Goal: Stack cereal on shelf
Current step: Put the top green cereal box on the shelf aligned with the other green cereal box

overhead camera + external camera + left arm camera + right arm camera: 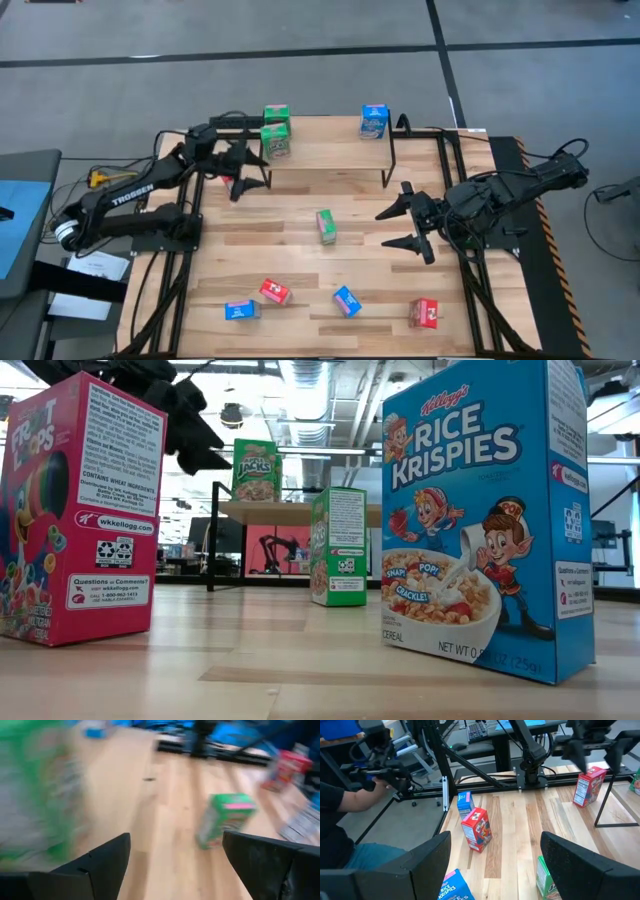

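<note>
The shelf (330, 150) stands at the table's far side. Two green cereal boxes (276, 113) (276, 140) are at its left end and a blue one (374, 122) at its right end. My left gripper (258, 170) hovers open just off the shelf's left end, close to the green boxes, over a red box (590, 785) standing on the table. Another green box (326, 226) stands mid-table. Red (274, 291) (425, 313) and blue (240, 310) (347, 301) boxes lie near the front edge. My right gripper (398, 225) waits open, right of the green box.
The shelf's black legs (390, 165) stand between the two arms. Cables run along the table's left and right sides. Beyond the table's front edge a person (340, 810) sits with a hand on a device. Bare wood lies between the shelf and the front row of boxes.
</note>
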Tool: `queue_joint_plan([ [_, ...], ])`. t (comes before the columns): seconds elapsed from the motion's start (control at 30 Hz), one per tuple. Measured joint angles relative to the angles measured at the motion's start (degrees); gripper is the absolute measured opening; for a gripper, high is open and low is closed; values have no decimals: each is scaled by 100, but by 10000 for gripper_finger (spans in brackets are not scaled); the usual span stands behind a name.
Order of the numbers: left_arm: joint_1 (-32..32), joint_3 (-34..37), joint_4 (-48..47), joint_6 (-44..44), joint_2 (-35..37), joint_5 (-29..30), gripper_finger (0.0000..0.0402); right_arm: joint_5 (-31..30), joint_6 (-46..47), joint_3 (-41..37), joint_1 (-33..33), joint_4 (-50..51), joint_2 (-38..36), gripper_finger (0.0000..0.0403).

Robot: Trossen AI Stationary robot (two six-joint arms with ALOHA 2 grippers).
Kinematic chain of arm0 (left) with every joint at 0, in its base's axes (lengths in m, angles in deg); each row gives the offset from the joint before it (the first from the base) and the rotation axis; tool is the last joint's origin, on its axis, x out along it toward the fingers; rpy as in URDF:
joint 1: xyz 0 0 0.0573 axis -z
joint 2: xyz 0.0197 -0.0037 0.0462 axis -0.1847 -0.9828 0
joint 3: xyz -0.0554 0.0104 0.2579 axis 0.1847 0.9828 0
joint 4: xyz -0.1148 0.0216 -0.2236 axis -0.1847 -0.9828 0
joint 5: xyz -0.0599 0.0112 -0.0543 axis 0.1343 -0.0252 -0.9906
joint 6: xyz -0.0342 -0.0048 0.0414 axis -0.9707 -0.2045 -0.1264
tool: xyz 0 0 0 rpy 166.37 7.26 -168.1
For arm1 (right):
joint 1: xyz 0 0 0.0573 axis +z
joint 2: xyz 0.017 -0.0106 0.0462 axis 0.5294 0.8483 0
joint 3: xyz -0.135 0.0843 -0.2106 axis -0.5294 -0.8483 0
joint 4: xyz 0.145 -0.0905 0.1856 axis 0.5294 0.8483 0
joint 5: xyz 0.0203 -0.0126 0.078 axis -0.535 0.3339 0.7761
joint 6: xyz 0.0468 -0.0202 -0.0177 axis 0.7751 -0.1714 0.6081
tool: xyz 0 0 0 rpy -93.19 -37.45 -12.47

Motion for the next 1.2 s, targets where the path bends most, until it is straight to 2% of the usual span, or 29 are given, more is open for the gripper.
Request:
queue_joint_plan([
  [0.07, 217, 0, -2, 254, 0, 83, 307, 0, 0, 0, -2, -2, 0, 331],
  [0.27, 687, 0, 32, 267, -2, 1357, 307, 0, 0, 0, -2, 0, 0, 331],
  [0.37, 807, 0, 147, 92, -61, 1753, 307, 0, -4, 0, -1, -1, 0, 331],
  [0.87, 889, -15, 750, -247, -852, 2429, 307, 0, -7, 0, -2, 2, -2, 331],
  [1.2, 889, -15, 879, -269, -938, 2786, 307, 0, -4, -2, -2, -2, -2, 331],
])
